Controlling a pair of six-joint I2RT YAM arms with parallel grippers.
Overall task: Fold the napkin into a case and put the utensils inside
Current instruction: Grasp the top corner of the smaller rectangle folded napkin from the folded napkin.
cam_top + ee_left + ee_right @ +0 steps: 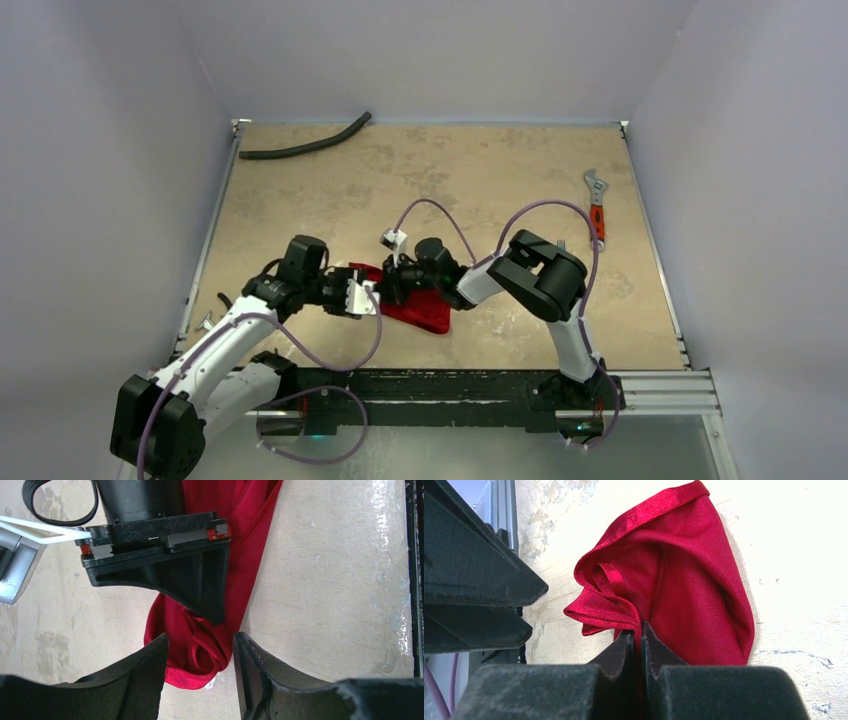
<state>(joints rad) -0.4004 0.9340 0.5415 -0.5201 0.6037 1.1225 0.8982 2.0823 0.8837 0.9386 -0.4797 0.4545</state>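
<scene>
Pinching a fold of the napkin (pixel 684 590) in my closed right end effector (pixel 638 630), near-middle of the worktop (pixel 480 180); my left end effector (pixel 200 647) gapes above its bunched end, so tugging could unravel the folds.

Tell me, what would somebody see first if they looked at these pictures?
The bright red napkin, bunched up on the tan table near the arms, jumps out first. The right gripper is pinched shut on a fold of it, and the left gripper stands open above one end. Farther off lie an orange-handled wrench by the right edge and a black hose in the far left corner.
</scene>
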